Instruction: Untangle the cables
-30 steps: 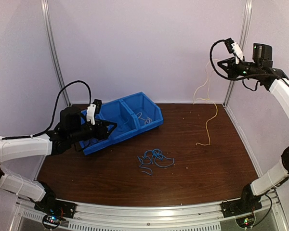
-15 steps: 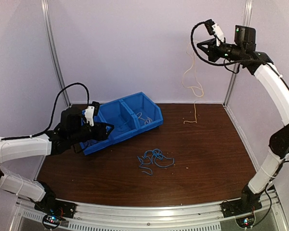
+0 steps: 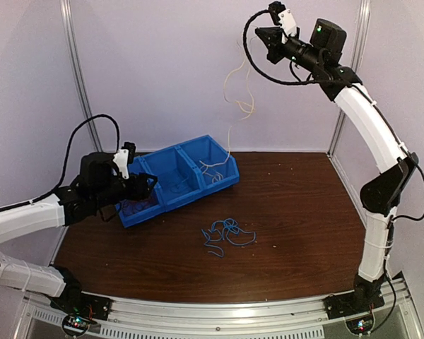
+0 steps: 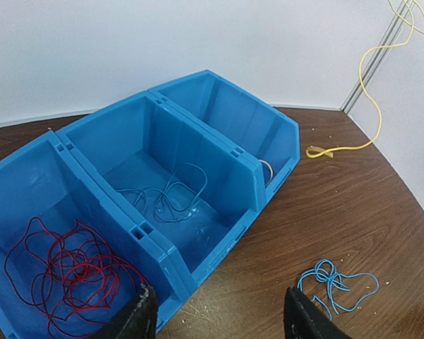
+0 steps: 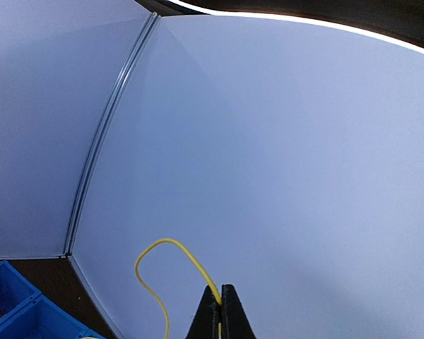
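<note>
The right gripper (image 5: 221,300) is pinching the yellow cable (image 5: 175,248) between fully closed fingers, and it is holding the strand high in front of the back wall (image 3: 162,70), well above the table (image 3: 304,226). From that grip the yellow cable is hanging down in loose loops, and in the left wrist view its lower end is hanging in the air, seen against the wood just beside the far right end of the blue bin (image 4: 219,120). The left gripper (image 4: 219,318) is hovering with its jaws spread wide and nothing between them, at the near left edge of the bin, with one finger over the left compartment and the other over bare table. In the left compartment a red cable (image 4: 63,268) is lying in a loose tangle. A thin blue cable (image 4: 166,201) is lying in curls on the floor of the middle compartment. A pale strand (image 4: 267,169) is showing in the right compartment, and whether it belongs to the yellow cable cannot be told. Out on the table, in front of the bin and apart from it, a second blue tangle (image 3: 226,233) is lying knotted, touched by neither gripper.
</note>
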Robot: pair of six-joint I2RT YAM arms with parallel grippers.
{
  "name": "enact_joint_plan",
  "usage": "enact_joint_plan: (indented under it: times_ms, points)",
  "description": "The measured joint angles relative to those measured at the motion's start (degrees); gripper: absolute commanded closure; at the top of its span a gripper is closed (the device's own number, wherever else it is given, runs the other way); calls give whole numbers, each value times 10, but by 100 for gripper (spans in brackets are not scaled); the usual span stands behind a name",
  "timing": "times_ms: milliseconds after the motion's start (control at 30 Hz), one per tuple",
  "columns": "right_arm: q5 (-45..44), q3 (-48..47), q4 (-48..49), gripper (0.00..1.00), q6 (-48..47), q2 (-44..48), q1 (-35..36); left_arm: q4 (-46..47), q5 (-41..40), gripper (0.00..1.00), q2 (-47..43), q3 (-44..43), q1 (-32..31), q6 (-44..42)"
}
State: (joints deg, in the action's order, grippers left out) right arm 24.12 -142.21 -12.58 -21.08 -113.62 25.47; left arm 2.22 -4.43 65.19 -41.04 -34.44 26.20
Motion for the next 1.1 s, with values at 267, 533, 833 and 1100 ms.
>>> enact_joint_plan:
  times_ms: [267, 533, 833, 1100]
  points:
    - [-37, 2, 120, 100, -52, -47, 57, -8, -9, 37, -34, 14, 0, 12]
    - [-65, 22, 165, 100, -59, -135, 64, -11, -9, 37, -71, 49, 0, 27]
    - [-79, 39, 171, 100, -66, -180, 81, -14, -9, 37, -96, 74, 0, 35]
    - [-80, 77, 152, 100, -60, -180, 88, -2, 2, 37, -95, 102, 0, 50]
